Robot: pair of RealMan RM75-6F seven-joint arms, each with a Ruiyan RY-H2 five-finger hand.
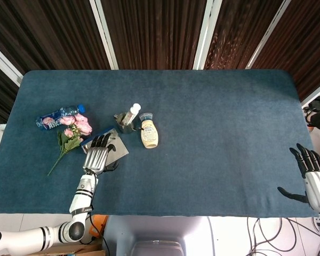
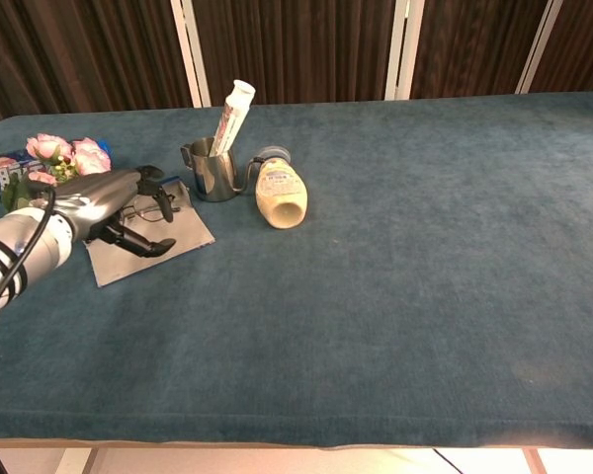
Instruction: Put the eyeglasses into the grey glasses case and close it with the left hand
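Left hand (image 2: 99,202) hovers over the grey case (image 2: 168,242), fingers (image 1: 103,142) apart, holding nothing. Glasses (image 2: 156,206) lie on the case's far part, left of the steel cup (image 2: 213,170) and bottle (image 2: 278,191). Right hand (image 1: 316,178) at the surface's (image 1: 213,122) near right edge, fingers spread, empty.
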